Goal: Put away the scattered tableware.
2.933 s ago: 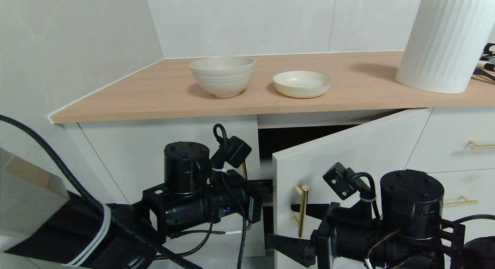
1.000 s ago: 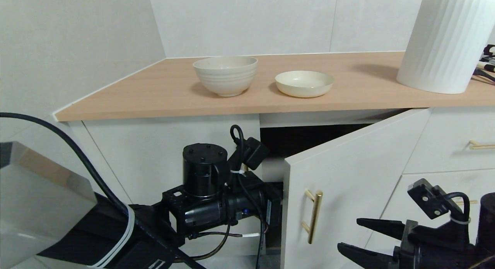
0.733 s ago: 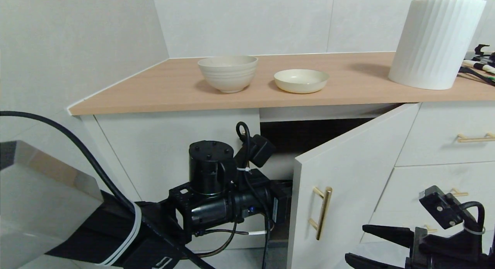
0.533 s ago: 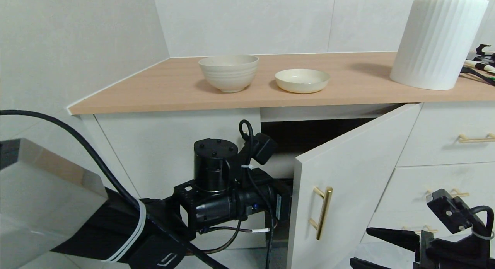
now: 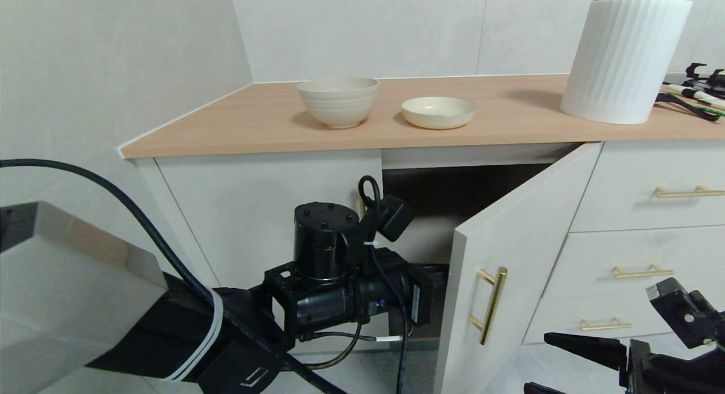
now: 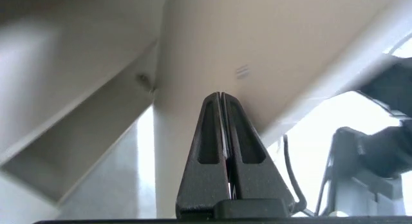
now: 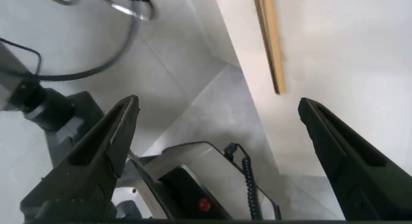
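bowl, dish on counter, cabinet door open

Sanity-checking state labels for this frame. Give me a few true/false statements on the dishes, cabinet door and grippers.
1. The bowl and the shallow dish sit side by side on the countertop, apart from each other. True.
2. The cabinet door is closed. False: it stands swung open.
3. The left gripper is shut with nothing between its fingers. True.
4. The right gripper is clamped on the door's handle. False: it is open and clear of the handle.
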